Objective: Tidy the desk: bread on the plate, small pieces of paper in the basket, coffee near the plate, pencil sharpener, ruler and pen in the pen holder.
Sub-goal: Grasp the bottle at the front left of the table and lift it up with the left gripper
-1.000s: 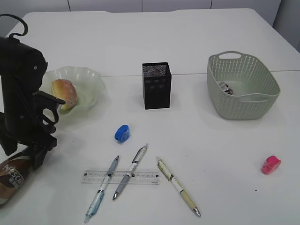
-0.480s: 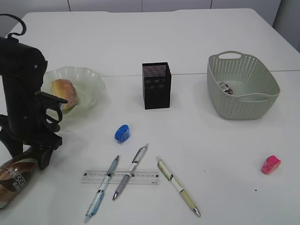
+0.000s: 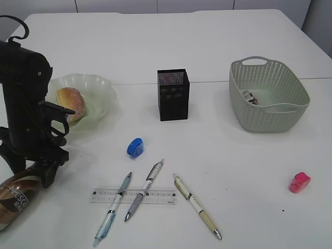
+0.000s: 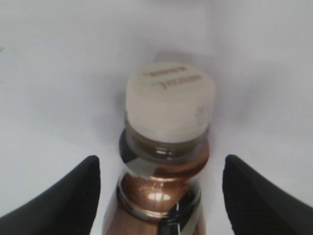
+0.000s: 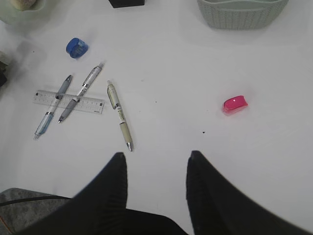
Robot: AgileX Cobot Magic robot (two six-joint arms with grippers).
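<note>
Left hand (image 4: 159, 196) lowered, straddling coffee (image 4: 164, 161)

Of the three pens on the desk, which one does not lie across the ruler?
The cream-barrelled pen, rightmost of the three, lies clear of the clear plastic ruler on the bare white desk. The blue-tinted pen and the white-and-grey pen both cross it.

A large white table (image 3: 218, 31) fills nearly everything, lit evenly and softly, with a thin seam crossing it. Beyond the table's far edge stand pale wall panels (image 3: 155, 5) with dark vertical joints. Right of the table, greyish floor shows.
</note>
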